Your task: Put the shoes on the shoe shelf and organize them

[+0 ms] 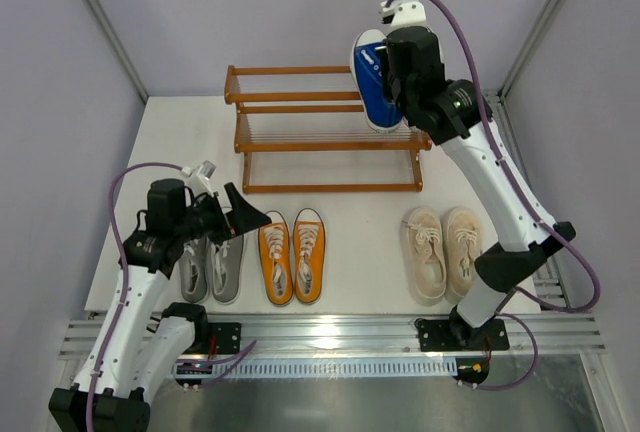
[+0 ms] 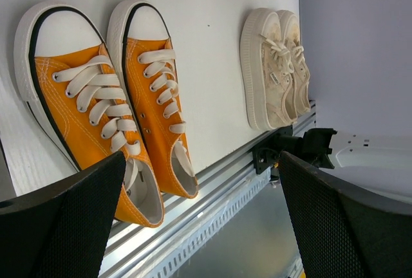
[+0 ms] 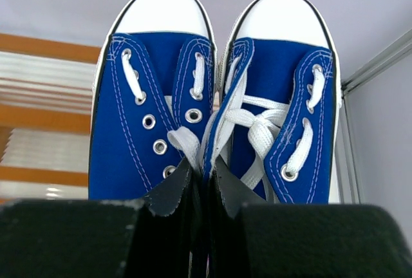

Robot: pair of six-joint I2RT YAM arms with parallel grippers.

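I hold blue pair [image 1: 372, 80] upper right by adjoining inner collars, right gripper [image 3: 205, 185] clenched; canvas looks soft, light, may sag. Left gripper [image 1: 236, 214] released.

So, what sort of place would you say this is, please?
Likely a robotics lab test cell: a white table enclosed by plain lilac panels, an aluminium rail at its near edge, and a shoe shelf.
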